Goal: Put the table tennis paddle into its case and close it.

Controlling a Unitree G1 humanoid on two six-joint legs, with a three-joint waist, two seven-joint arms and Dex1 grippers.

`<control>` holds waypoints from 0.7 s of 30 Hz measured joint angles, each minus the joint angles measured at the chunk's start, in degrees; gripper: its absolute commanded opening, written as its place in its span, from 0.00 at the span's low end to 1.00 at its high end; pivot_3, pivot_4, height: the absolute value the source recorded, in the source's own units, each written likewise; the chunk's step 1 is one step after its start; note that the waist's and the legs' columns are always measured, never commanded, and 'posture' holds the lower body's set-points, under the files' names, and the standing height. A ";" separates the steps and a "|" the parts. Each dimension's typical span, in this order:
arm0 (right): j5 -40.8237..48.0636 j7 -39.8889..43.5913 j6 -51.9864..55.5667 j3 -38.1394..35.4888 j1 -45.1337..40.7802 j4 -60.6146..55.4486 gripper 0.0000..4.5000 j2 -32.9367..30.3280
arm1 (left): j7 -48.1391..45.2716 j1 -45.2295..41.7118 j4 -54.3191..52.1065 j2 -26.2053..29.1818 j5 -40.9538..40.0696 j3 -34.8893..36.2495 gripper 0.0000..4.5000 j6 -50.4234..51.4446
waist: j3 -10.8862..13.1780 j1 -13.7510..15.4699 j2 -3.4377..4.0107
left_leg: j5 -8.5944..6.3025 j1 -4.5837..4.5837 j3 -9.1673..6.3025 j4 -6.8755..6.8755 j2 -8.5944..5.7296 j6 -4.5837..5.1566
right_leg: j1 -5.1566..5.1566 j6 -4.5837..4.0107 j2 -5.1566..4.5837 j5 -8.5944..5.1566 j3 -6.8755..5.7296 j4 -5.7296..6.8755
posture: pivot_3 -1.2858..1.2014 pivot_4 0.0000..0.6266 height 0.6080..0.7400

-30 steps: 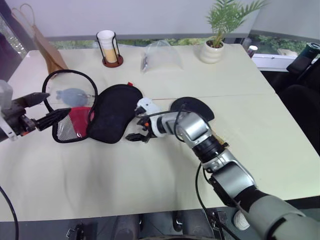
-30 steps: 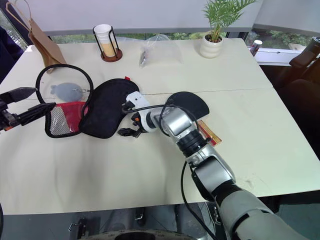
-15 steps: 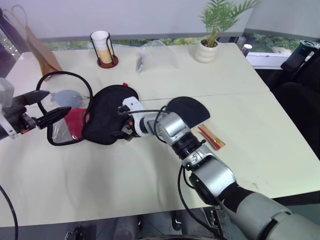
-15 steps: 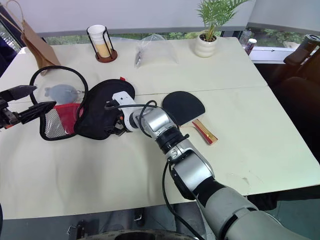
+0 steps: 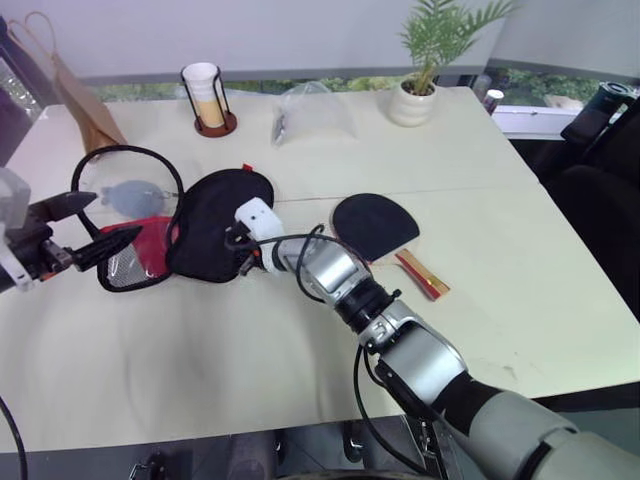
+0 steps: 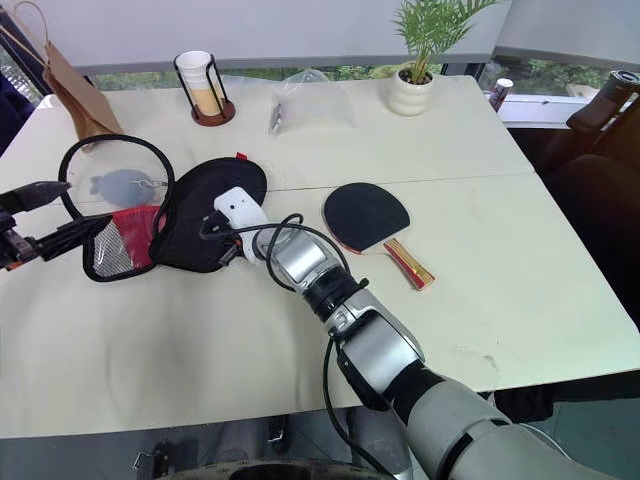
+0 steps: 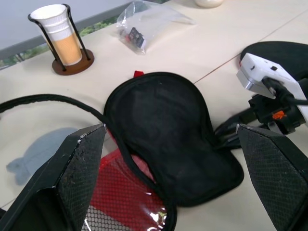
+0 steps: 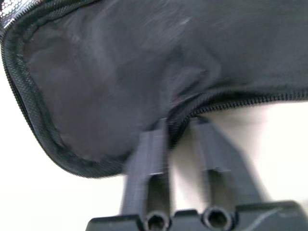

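Right gripper [image 8: 180, 127] is pinched shut on the zipper edge of the case [image 5: 215, 225]; thin fabric could slip out if it lifts; left gripper [image 7: 168, 159] hangs wide open just beside the case; table tennis paddle [image 6: 367, 215] lies to the right of the right wrist, still outside.

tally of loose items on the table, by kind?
table tennis paddle: 1
case: 1
paper cup in stand: 1
clear plastic bag: 1
potted plant: 1
brown paper bag: 1
blue-grey keychain: 1
Total: 7
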 measured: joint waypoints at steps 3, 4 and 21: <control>-0.86 -0.22 0.30 0.21 1.46 -1.95 0.01 -0.42 | 0.54 0.53 -0.30 -0.56 -0.01 0.77 1.00 0.08 | 0.00 0.11 0.01 | -0.01 0.16 -0.03 -0.02 0.00 -0.01 | 0.09 -0.02 -0.01 -0.01 -0.01 -0.06 | 0.52 0.24 1.00; -0.97 -0.07 0.95 0.16 1.85 -3.01 0.01 -0.62 | 0.60 0.60 -0.43 -0.62 -0.01 0.78 1.00 0.08 | -0.01 0.11 -0.01 | -0.01 0.17 -0.04 -0.02 -0.01 -0.02 | 0.09 -0.02 -0.02 -0.01 -0.01 -0.07 | 0.52 0.24 1.00; 3.55 18.53 19.37 2.18 13.72 -38.35 0.01 -28.25 | 1.53 -3.45 -0.72 -3.04 -0.02 -3.97 1.00 -0.79 | -0.12 1.52 -0.19 | -0.01 0.16 0.02 -0.09 -0.09 0.00 | 0.18 -0.05 -0.10 -0.04 -0.02 -0.17 | 0.52 0.24 1.00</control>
